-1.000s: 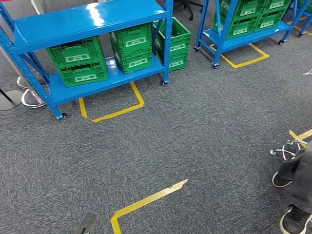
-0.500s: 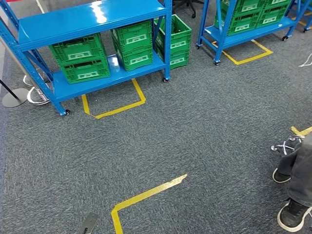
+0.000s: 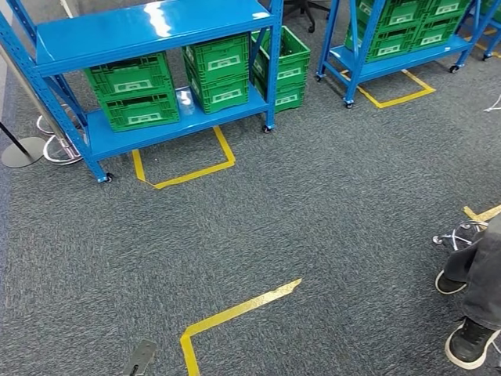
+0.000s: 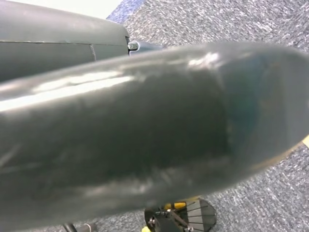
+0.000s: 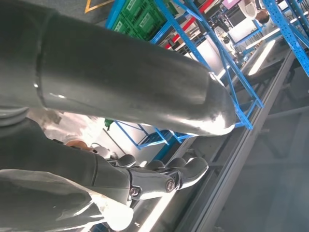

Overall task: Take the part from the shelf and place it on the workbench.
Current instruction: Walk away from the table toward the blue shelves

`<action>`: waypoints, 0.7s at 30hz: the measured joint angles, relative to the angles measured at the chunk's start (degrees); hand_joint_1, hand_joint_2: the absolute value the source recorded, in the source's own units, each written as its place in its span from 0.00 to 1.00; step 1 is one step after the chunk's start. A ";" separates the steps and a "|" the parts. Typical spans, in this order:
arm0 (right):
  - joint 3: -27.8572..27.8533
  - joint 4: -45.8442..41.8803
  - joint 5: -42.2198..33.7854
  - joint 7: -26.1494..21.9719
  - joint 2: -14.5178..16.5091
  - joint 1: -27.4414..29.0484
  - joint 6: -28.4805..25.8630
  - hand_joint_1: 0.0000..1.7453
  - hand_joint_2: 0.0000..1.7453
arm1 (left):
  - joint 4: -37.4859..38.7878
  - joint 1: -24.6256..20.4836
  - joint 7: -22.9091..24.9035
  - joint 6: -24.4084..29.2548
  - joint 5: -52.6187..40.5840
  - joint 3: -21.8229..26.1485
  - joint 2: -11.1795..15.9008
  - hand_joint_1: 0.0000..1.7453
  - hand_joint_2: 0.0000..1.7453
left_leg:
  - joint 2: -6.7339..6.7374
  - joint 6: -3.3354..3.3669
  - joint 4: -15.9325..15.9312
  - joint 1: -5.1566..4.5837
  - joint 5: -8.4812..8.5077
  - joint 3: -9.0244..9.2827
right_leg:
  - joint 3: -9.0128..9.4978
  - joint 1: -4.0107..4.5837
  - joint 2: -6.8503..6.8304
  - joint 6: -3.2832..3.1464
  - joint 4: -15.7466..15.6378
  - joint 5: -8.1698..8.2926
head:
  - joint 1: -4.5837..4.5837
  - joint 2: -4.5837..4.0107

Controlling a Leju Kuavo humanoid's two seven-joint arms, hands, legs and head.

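Blue steel shelving [image 3: 148, 31] on small castors is my landmark in the head view: a glossy top deck and a lower deck carrying two stacks of green plastic crates [image 3: 133, 98] with white labels. A third crate stack [image 3: 283, 66] sits on the floor just right of that rack, and a second blue rack [image 3: 390, 35] with more green crates stands farther right. I cannot tell which crate holds the part; no loose part is visible to me.

Grey flecked carpet [image 3: 295, 196] stretches from the rack toward me. Yellow floor tape [image 3: 189, 168] outlines a bay just in front of the rack, and another yellow tape corner [image 3: 230, 321] lies nearer me. To the right of that corner, well away from the rack, a person's dark shoes [image 3: 470, 345] and grey trouser leg enter at the edge, beside a chair's castor base [image 3: 458, 235].

The left wrist view adds a broad dark smooth cover [image 4: 146, 130] close to the lens, carpet behind it. The left hand's finger state I cannot tell.

The right wrist view gives a tilted look at blue racking [image 5: 233, 82] and green crates behind a dark rounded cover. There the right hand [image 5: 164, 176] shows dark fingers [image 5: 193, 169] lying fairly straight and together, holding nothing.
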 joint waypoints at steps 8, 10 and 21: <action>0.04 -0.08 0.23 -0.08 0.25 -0.07 -0.02 0.00 0.00 | 0.00 -0.17 0.26 0.18 -0.32 -0.03 -0.02 0.00 0.00 | 0.19 2.08 -2.84 0.40 1.88 0.78 | -4.71 -0.12 0.36 0.93 9.53 -5.75 | 0.30 0.00; 0.06 -0.01 0.28 -0.07 0.34 -0.02 -0.03 0.00 0.00 | 0.00 -0.12 0.29 0.18 -0.34 -0.02 -0.02 0.00 0.00 | 0.18 1.96 -2.76 0.37 1.79 0.70 | -7.11 -0.21 0.35 1.11 15.21 -7.69 | 0.39 0.00; 0.10 0.14 0.40 -0.04 0.54 -0.37 -0.46 0.00 0.00 | 0.00 -0.37 0.68 0.34 -0.38 -0.03 0.13 0.00 0.00 | -0.05 -1.20 2.15 0.76 -2.61 0.06 | 3.11 -0.33 0.72 -1.37 0.63 -4.52 | 0.29 0.00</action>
